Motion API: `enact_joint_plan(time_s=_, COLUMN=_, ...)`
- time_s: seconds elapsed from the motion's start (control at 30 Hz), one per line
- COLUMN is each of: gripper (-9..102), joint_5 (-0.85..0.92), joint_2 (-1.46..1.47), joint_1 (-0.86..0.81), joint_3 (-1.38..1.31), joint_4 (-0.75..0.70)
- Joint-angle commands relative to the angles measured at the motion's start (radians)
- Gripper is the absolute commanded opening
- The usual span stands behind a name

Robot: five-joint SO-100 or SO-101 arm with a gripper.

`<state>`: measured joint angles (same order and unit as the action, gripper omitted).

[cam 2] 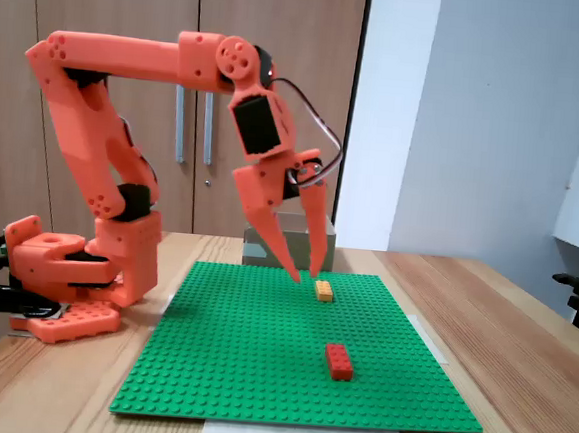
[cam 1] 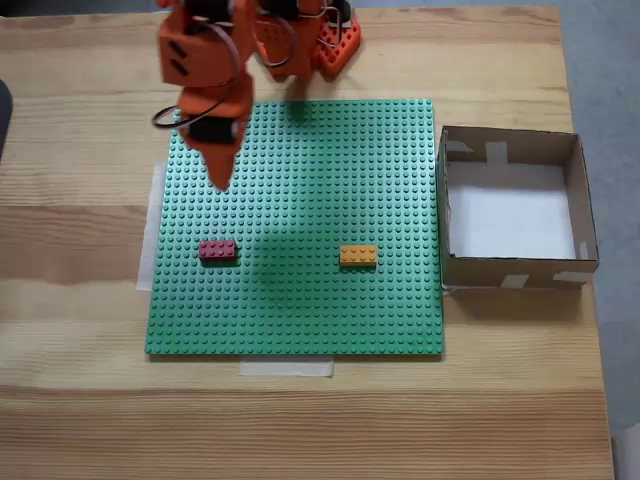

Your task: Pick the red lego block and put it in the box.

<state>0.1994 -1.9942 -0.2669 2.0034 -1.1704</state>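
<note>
Pincer (cam 2: 305, 275) hangs open and empty above the green baseplate (cam 1: 300, 300), well apart from the red lego block (cam 1: 218, 250), which lies on the plate. Nothing is grasped yet, so picking and carrying to the box (cam 1: 580, 200) both remain.

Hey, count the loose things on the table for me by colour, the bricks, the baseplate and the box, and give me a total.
Red lego block: 1
Orange-yellow brick: 1
Green baseplate: 1
Brown cardboard box: 1
Total: 4
</note>
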Motion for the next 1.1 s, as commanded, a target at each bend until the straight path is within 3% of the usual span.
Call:
enact_joint_plan(time_s=0.0, gripper=13, joint_5=0.028, joint_2=0.063, joint_1=-0.028, joint_3=-0.103, joint_4=-0.032)
enact_joint_plan(time_s=0.1, gripper=22, joint_5=0.057, joint_2=0.126, joint_1=-0.057, joint_3=-0.163, joint_4=-0.064)
enact_joint_plan(time_s=0.3, gripper=30, joint_5=0.120, joint_2=0.232, joint_1=-0.083, joint_3=-0.242, joint_4=-0.094)
enact_joint_plan(time_s=1.07, gripper=25, joint_5=0.176, joint_2=0.561, joint_1=-0.003, joint_3=-0.433, joint_4=-0.109)
